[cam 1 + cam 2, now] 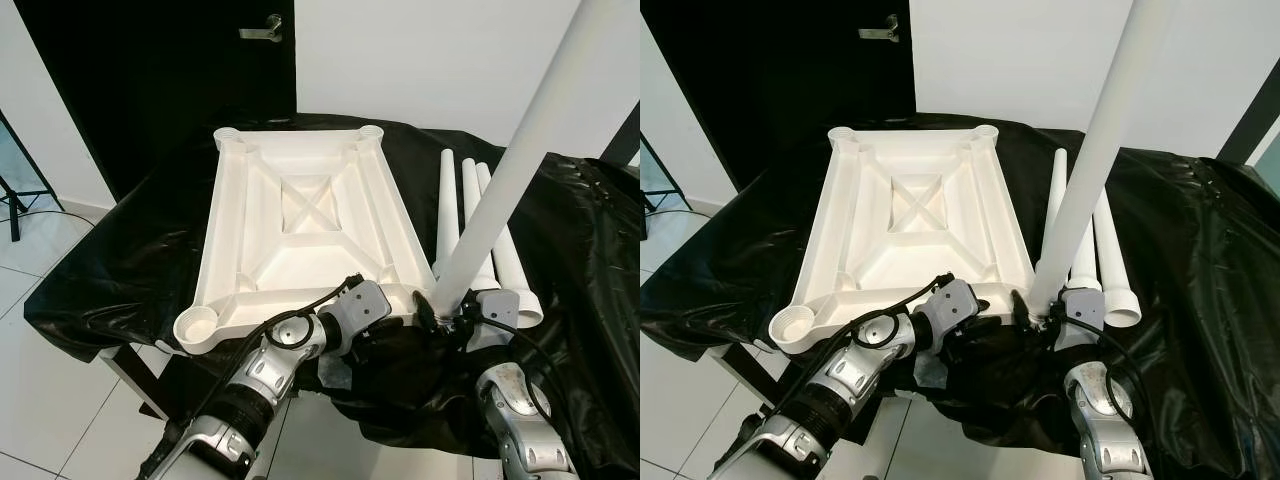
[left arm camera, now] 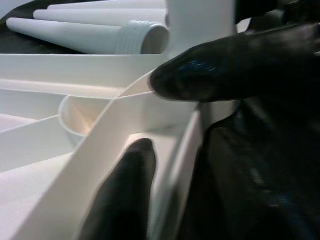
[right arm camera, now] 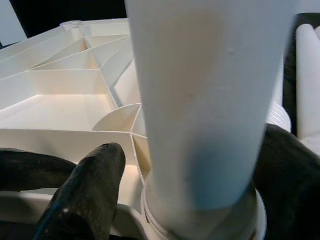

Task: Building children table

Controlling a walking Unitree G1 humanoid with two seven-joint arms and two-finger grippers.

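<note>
1. Your white table panel (image 1: 305, 235) lies upside down, ribs up, on the black sheet (image 1: 120, 270) that covers the tabletop, with a round socket at each corner
2. Your right hand (image 1: 452, 318) is at the panel's near right corner, its fingers open around the base of a white leg (image 1: 500, 180); in the right wrist view a black finger (image 3: 87, 192) sits on either side of the leg
3. That leg stands tilted, its top leaning away to the right, and its lower end rests in the near right corner socket
4. Your left hand (image 1: 385, 335) is just beside it on the near edge of the panel; the left wrist view shows its fingers (image 2: 225, 75) apart, one above the panel's rim and one (image 2: 125, 200) below, straddling the edge close to the socket. Whether they press on the rim you cannot tell
5. Three spare legs (image 1: 470, 225) lie side by side on the sheet just right of the panel, threaded ends toward you
6. The near left socket (image 1: 197, 328) is open, with no leg in it
7. Behind the tabletop you see a dark door (image 1: 150, 70) with a metal handle (image 1: 262, 30) and a white wall (image 1: 430, 60)
</note>
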